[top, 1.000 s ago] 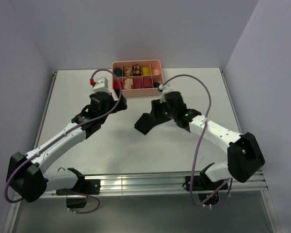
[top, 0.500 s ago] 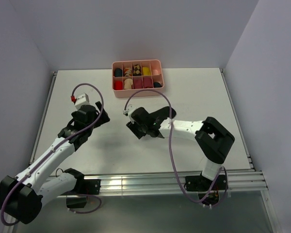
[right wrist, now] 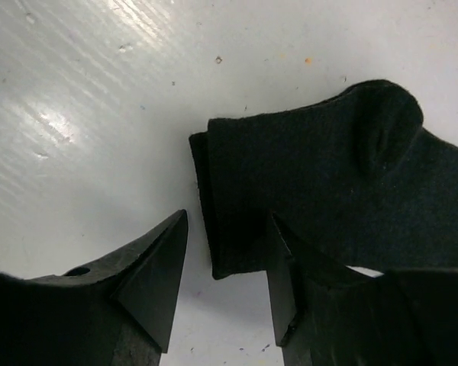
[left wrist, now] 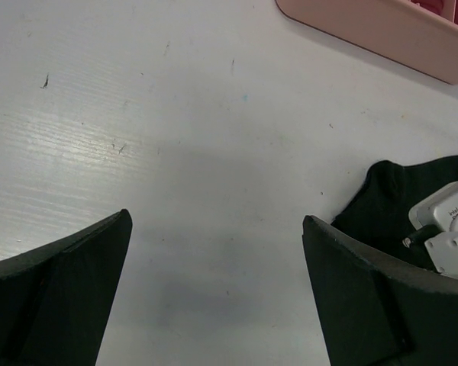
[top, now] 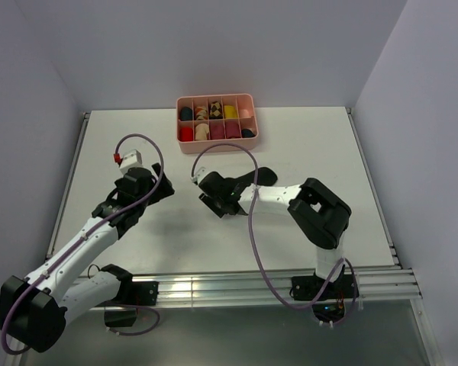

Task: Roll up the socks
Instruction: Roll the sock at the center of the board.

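A black sock (right wrist: 320, 183) lies flat on the white table, with a second fabric edge showing along its left side. In the top view it (top: 261, 176) pokes out from under my right arm. My right gripper (right wrist: 229, 217) (top: 220, 203) is low over the sock's cuff end. The jaws are open, the right finger (right wrist: 290, 267) lies over the fabric and the left one stands clear of it. My left gripper (left wrist: 215, 221) (top: 165, 191) is open wide and empty over bare table, left of the sock (left wrist: 397, 198). The striped sock is out of view.
A pink divided tray (top: 216, 147) at the back centre holds rolled socks in several compartments; its wall shows in the left wrist view (left wrist: 382, 30). The right wrist's white housing (left wrist: 450, 229) sits close to my left gripper's right finger.
Both arms have drawn back from the tray. The right arm swung left and down, to the black sock already on the table. The left gripper moved left and towards the near edge.
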`<move>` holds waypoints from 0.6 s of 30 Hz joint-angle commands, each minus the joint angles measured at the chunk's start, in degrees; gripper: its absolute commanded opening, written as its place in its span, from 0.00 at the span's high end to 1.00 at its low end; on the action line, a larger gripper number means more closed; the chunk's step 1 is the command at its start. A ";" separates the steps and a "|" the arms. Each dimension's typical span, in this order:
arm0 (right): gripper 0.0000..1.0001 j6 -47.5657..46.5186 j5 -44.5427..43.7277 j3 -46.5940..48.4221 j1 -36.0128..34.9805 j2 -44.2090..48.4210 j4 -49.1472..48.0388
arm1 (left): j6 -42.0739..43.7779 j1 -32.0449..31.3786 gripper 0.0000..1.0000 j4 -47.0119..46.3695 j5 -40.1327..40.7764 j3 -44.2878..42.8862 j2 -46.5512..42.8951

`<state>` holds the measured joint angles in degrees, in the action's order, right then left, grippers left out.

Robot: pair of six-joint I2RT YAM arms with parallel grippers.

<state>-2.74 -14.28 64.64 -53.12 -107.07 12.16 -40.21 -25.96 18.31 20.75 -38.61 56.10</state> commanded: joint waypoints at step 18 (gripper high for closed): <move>1.00 7.05 20.33 6.11 4.07 0.80 1.11 | 1.10 0.20 0.01 -5.73 -7.57 0.46 2.26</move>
<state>0.38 -5.52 68.34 -51.27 -109.36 11.84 -39.68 -25.96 15.97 15.73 -38.59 57.91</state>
